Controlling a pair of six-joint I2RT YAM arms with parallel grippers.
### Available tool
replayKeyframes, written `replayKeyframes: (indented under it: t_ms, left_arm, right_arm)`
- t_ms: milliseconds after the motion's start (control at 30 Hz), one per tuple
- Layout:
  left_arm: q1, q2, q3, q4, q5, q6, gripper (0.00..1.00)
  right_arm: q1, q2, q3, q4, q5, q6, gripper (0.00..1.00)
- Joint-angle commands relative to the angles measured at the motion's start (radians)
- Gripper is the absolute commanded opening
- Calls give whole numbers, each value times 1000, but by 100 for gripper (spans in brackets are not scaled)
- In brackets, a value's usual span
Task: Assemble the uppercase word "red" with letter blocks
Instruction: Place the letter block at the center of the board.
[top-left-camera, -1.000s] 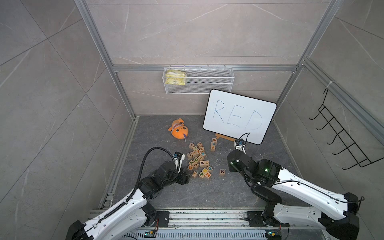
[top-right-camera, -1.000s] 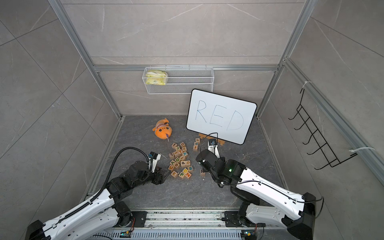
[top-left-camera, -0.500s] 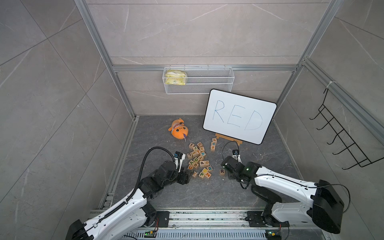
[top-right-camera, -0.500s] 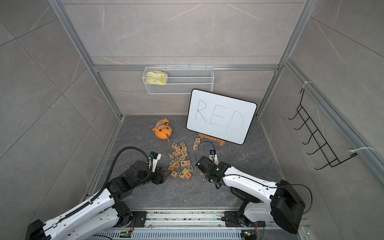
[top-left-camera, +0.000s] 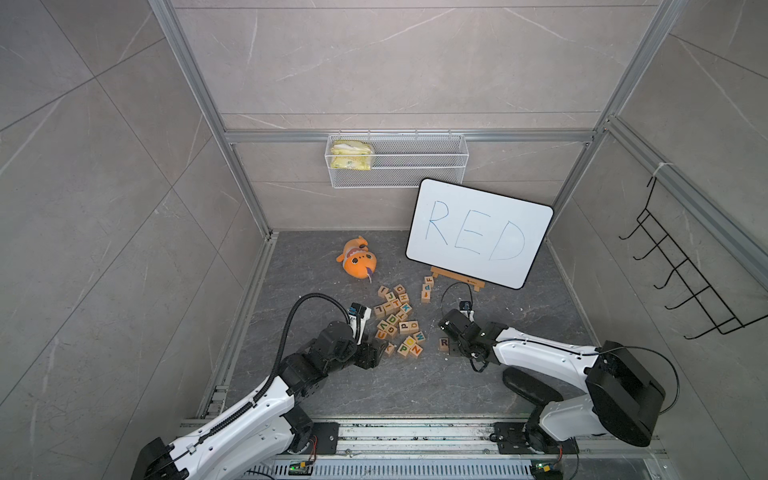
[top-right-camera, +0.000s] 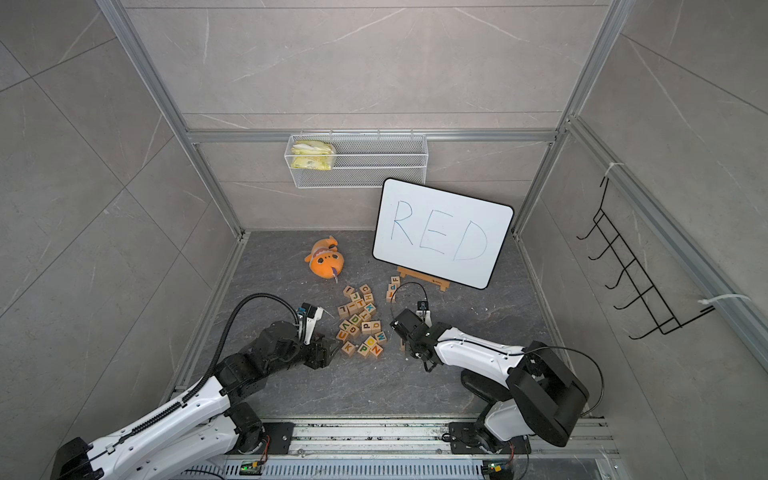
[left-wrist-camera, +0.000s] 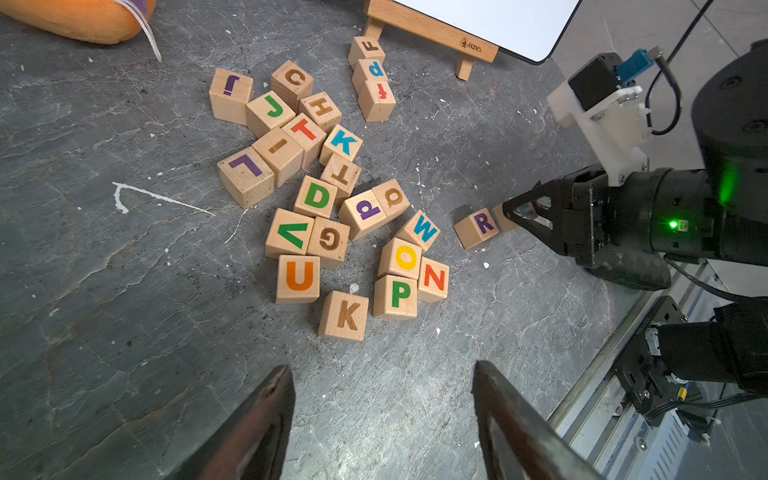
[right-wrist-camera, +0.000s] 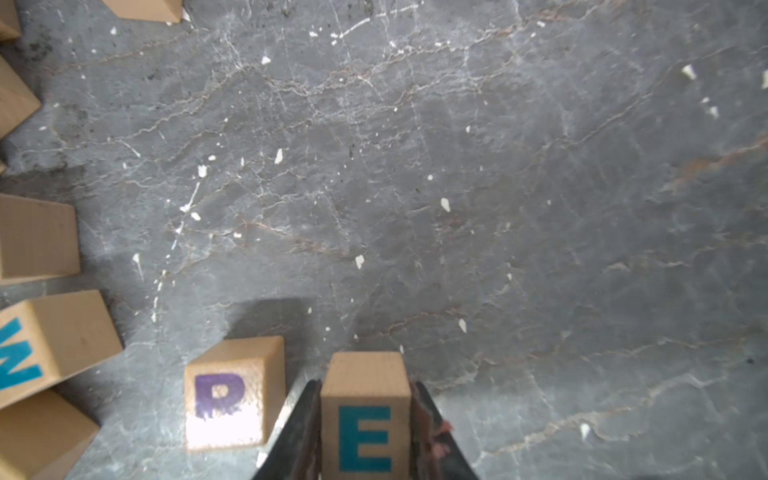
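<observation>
Right gripper (right-wrist-camera: 365, 386) is clenched on the E block (right-wrist-camera: 365, 432). Its two fingers press the cube's side faces at the bottom centre of the right wrist view, and the teal E faces the camera. Just beside it, at lower left of centre, the R block (right-wrist-camera: 226, 399) sits with its purple letter up and a narrow gap between the two cubes. Whether the E block touches the bench (right-wrist-camera: 498, 166) cannot be told from this view.

The left wrist view shows the same pair at right of centre. The R is plain to read there, but the E block is nearly hidden inside the black jaws. Only that view shows the D block (left-wrist-camera: 316, 196) clearly, green letter up, in the middle of the pile of other letter cubes (left-wrist-camera: 299, 278) and touching its neighbours.

Left gripper (left-wrist-camera: 382, 365) hangs released at the bottom edge, fingers well apart with nothing between them.

In a top view the R reads at lower centre and the E block is covered by the gripper. The whiteboard (top-left-camera: 478, 232) reading RED leans right of centre, with the orange plush toy (top-left-camera: 358, 262) to its left.
</observation>
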Motion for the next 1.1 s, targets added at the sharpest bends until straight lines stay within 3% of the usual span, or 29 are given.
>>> replayKeyframes:
  t_ms: [0, 1067]
  left_arm:
    - [-5, -4, 28, 32, 14, 22, 71]
    - [-6, -5, 29, 30, 13, 23, 71]
  right_arm:
    - [-14, 17, -22, 42, -26, -17, 26]
    - [-36, 51, -18, 54, -59, -24, 30]
